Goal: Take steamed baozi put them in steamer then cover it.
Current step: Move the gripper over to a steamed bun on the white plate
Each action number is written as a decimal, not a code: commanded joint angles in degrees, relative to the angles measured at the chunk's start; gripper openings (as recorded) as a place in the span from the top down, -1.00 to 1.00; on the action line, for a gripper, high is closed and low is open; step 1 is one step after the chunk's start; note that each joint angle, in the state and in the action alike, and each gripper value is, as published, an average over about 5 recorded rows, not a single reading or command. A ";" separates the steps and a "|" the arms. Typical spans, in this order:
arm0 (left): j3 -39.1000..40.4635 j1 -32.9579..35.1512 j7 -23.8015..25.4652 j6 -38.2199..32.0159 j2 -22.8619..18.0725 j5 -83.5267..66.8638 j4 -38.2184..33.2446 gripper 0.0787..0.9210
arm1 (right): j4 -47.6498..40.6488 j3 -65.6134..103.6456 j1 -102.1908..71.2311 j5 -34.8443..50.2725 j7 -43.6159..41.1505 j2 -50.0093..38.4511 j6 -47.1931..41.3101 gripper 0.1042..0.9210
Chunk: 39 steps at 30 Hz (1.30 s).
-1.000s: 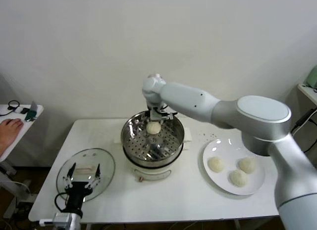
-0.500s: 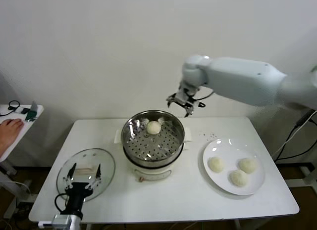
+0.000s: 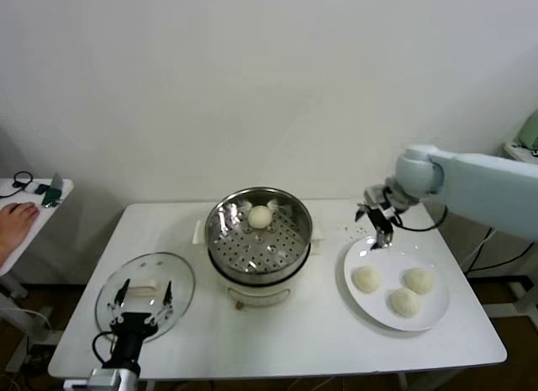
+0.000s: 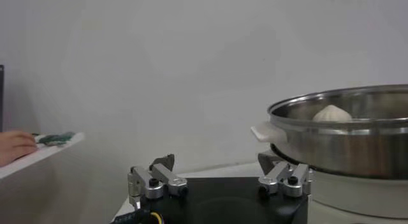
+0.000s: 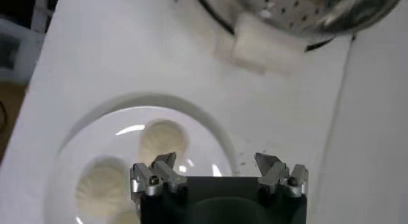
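With one steamed baozi (image 3: 260, 215) at the steamer's (image 3: 259, 240) back rim, the right gripper (image 3: 377, 221) hangs spread and empty over the plate's (image 3: 374, 305) rear edge, likely for the next of three buns (image 3: 366, 278); the left gripper (image 3: 141, 303) waits wide over the lid (image 3: 176, 282) at the table's (image 3: 319, 340) front-left corner

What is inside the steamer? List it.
One baozi lies inside the steamer, near its far rim, on the perforated bottom. The rest of the bottom is bare. What is beneath the basket cannot be seen.
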 commanded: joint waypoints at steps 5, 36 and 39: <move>0.08 0.00 -0.02 0.03 -0.36 0.21 0.57 -0.77 | -4.19 9.08 -16.79 -3.17 -0.57 -3.62 -3.86 -0.76; -1.54 -0.65 -0.03 -0.49 0.58 -0.59 2.82 -0.77 | -15.40 14.24 -20.97 -4.93 -2.05 6.39 -1.66 -0.70; -1.54 -0.64 -0.02 -0.49 0.61 -0.62 2.82 -0.77 | -15.83 14.11 -20.93 -4.98 -2.23 6.57 -1.48 -0.62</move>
